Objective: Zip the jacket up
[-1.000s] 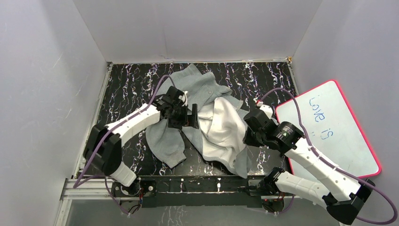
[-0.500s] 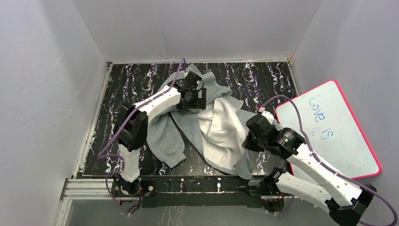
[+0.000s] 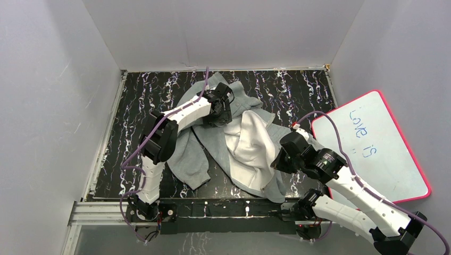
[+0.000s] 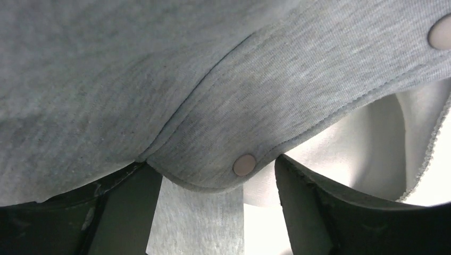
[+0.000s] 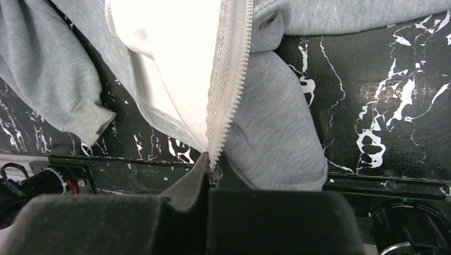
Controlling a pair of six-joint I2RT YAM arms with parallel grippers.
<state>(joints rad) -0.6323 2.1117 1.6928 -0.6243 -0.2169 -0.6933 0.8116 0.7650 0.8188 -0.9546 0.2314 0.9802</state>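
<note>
The light grey jacket [image 3: 186, 154] lies open and crumpled on the black marbled table [image 3: 143, 101], its white lining [image 3: 247, 143] facing up. My left gripper [image 3: 222, 109] is open over the jacket's far part. In the left wrist view [image 4: 218, 212] a grey flap [image 4: 213, 133] with a snap button [image 4: 244, 164] sags between its spread fingers [image 4: 127, 212]. My right gripper [image 3: 277, 162] is at the jacket's near right edge. In the right wrist view [image 5: 215, 167] it is shut on the lower end of the white zipper tape [image 5: 231, 79].
A pink-rimmed whiteboard [image 3: 372, 143] with blue writing leans at the right of the table. White walls close in the left, back and right. The table's metal front rail [image 3: 213, 207] runs just below the jacket's hem.
My left arm has swung from the jacket's middle left to its far part, over the snap flap. My right gripper has drawn a little nearer the front edge with the zipper end.
</note>
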